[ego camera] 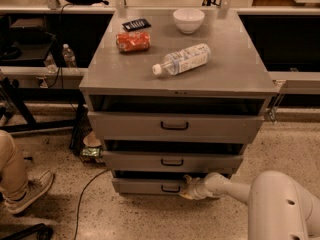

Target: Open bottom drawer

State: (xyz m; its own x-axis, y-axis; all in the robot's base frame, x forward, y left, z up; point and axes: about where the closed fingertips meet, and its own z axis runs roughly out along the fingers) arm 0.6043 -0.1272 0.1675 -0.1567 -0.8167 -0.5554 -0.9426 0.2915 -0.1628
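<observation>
Working on the bottom drawer (145,186), the lowest of three in the cabinet (100,86), with its front just above the floor. My gripper (189,188) is sitting at the right end of its small black handle (170,188), touching or overlapping it. I can't tell from here whether it's clamped on the loop or released.

The arm is reaching in low from the right, so I'm judging the pull is likely to go diagonal.

Plan:
- I'm confirming a solid hold on the loop first.
- Then I'm pulling straight out, square to the front, slow and level.
- I'm aiming for constant wrist height through the pull, so nothing scrapes the floor or lifts into the middle drawer (130,160).
- The grip is off-centre and could rack the drawer, so I'm watching for binding.
- I'm going gently, because the bottle (182,60) is lying on its side up top and could roll.
</observation>
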